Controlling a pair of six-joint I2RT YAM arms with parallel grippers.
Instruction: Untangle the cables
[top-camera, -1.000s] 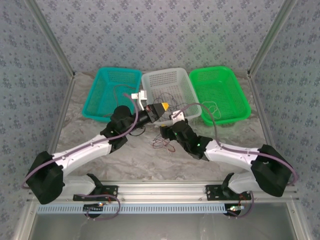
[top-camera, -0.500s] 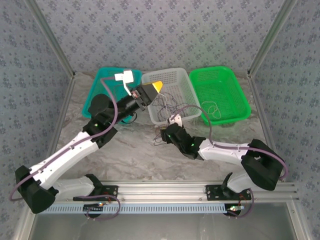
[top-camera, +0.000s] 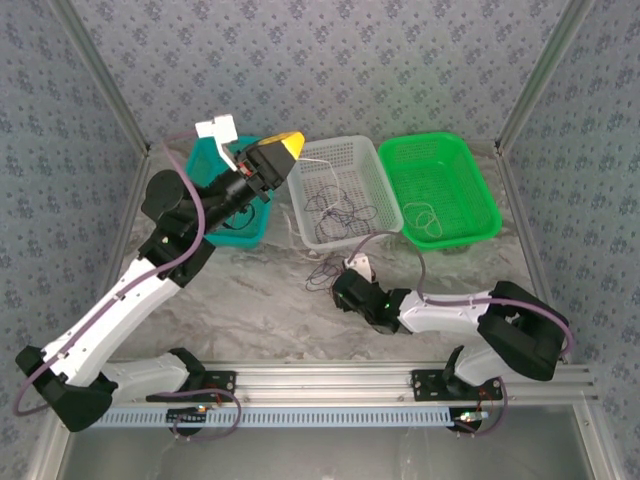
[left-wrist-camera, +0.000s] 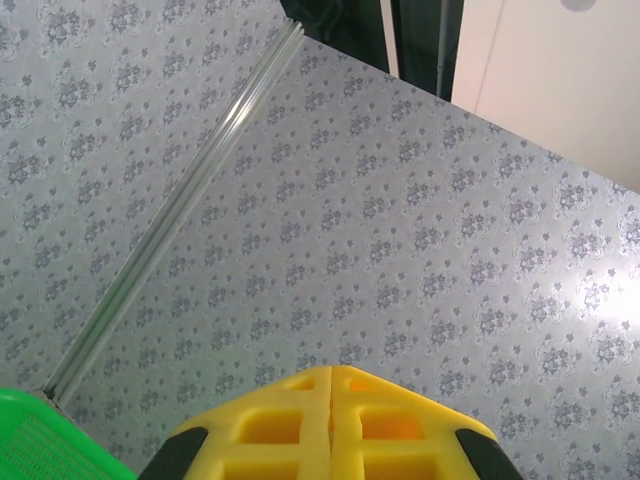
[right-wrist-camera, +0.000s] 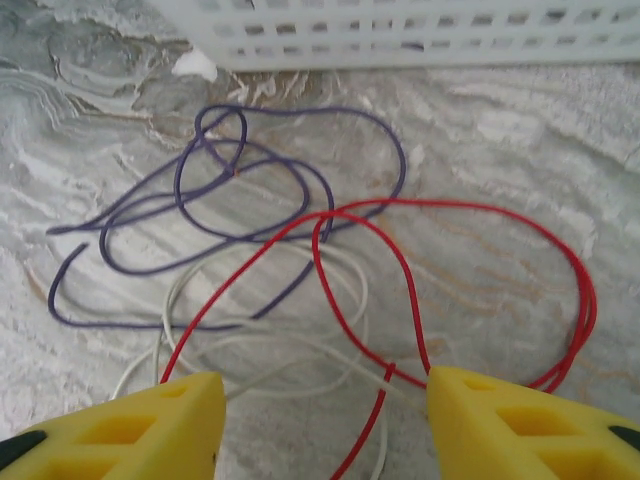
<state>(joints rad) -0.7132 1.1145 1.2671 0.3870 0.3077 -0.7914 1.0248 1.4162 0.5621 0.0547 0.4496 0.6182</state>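
Note:
A loose tangle of cables (top-camera: 322, 277) lies on the marbled table in front of the white basket (top-camera: 372, 160). In the right wrist view it is a red cable (right-wrist-camera: 440, 205), a purple cable (right-wrist-camera: 320, 108) and a white cable (right-wrist-camera: 290, 335), looped over one another. My right gripper (top-camera: 336, 286) (right-wrist-camera: 320, 425) is low over them and open, with red and white strands lying between its yellow fingers. My left gripper (top-camera: 286, 144) (left-wrist-camera: 331, 378) is raised high over the teal basket (top-camera: 205, 165), shut, with a thin white cable running from its fingertips down into the white basket, facing the patterned wall.
More thin dark cables (top-camera: 340, 212) lie inside the white basket. A pale loop (top-camera: 425, 215) lies in the green basket (top-camera: 478, 170) at the right. The white basket's wall (right-wrist-camera: 400, 40) stands just beyond the tangle. Patterned walls and metal posts enclose the table.
My left arm lifted up and swung back to the left, away from the white basket. My right gripper drew back toward the near edge and narrowed somewhat.

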